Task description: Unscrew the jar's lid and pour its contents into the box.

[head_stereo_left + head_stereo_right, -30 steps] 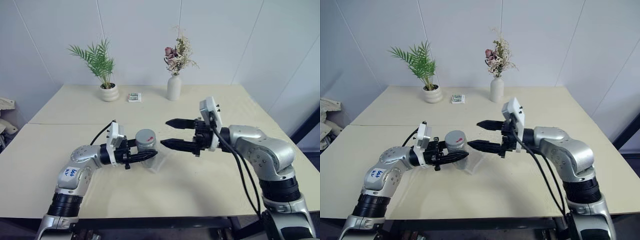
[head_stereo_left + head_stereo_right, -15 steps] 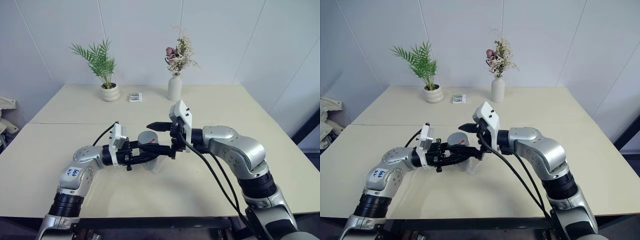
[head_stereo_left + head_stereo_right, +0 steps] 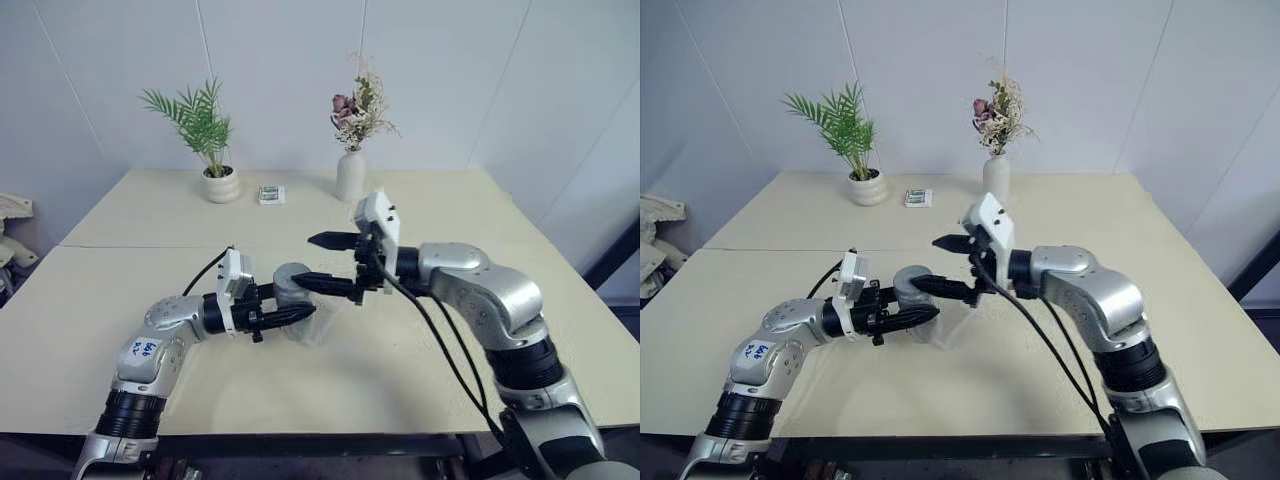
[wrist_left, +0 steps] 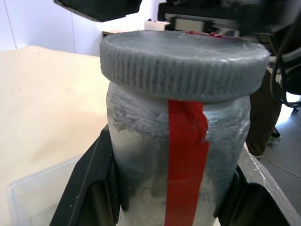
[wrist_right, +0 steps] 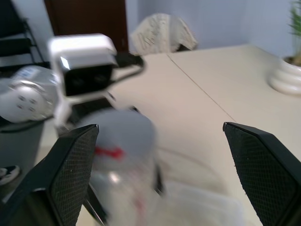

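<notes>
Obstacles, frame centre: left pincer (image 3: pixel 285 316) clamped round jar (image 3: pixel 291 292), grey lid (image 3: pixel 291 275) on; right pincer (image 3: pixel 318 264) spread wide, one finger above the lid; clear box (image 3: pixel 320 322) beneath. Far bench (image 3: pixel 420 360) edge, upper centre: potted palm (image 3: pixel 205 140), green-and-white packet (image 3: pixel 268 195), flower vase (image 3: pixel 349 172). Passage: bare bench lower centre and right.

We see silver-grey jointed arms with black cables, white wrist camera housings, black fingers, and a blue-scribbled white sticker on the left arm (image 3: pixel 150 348).
</notes>
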